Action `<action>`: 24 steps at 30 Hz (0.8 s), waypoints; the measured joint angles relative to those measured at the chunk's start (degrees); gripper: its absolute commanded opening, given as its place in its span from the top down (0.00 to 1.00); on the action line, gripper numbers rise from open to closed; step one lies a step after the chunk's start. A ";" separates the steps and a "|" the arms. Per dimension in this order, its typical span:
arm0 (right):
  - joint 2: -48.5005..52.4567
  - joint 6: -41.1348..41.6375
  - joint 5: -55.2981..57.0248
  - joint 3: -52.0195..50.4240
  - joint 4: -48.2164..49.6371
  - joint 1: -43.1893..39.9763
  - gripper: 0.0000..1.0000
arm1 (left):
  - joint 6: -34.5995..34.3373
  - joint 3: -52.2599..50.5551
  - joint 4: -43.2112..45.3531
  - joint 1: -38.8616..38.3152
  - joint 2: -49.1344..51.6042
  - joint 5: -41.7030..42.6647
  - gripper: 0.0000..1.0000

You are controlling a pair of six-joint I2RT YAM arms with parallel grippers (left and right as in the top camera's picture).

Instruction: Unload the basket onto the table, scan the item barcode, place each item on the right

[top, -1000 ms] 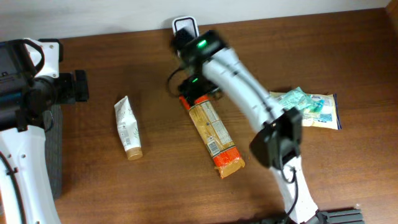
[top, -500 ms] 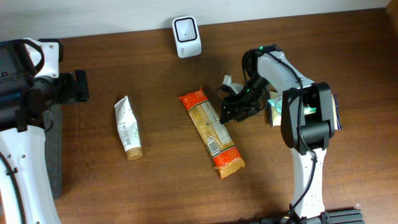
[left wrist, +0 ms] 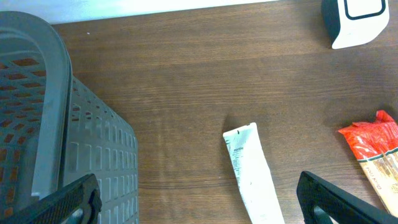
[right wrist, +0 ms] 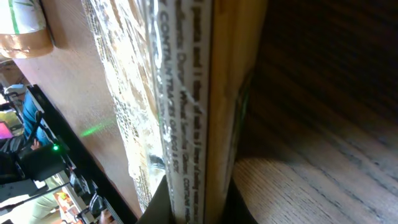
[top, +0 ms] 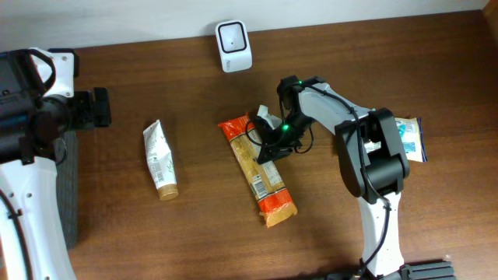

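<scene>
The item is a long orange and tan pasta packet [top: 261,175] lying on the wooden table, its printed label up. My right gripper [top: 270,143] is shut on the packet's right edge near its upper end. In the right wrist view the packet [right wrist: 199,93] stands on edge between the dark fingers [right wrist: 160,200], with my right gripper [right wrist: 196,210] clamped on it. The white barcode scanner [top: 234,36] stands at the table's back edge. My left gripper [top: 82,109] is wide open at the far left, with nothing between its fingers [left wrist: 78,196].
A white tube [top: 159,159] lies left of the packet, also in the left wrist view as the tube [left wrist: 252,177]. A grey mesh basket [left wrist: 50,124] stands at the far left. Green and blue sachets [top: 405,136] lie at the right.
My right arm swung away from the scanner, came back to the packet and shut on its edge. The packet has shifted and turned slightly. The left arm has not moved.
</scene>
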 measured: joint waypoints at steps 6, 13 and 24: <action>-0.15 5.60 13.00 11.17 -7.93 1.90 0.96 | 0.00 0.00 -0.02 0.00 0.00 0.00 0.01; -0.31 26.10 48.65 20.98 -16.79 12.22 0.95 | 0.00 0.00 -0.02 0.00 0.00 0.00 0.01; 4.63 26.93 49.44 21.92 -13.97 15.15 0.21 | 0.00 0.00 -0.02 0.00 0.00 0.00 0.01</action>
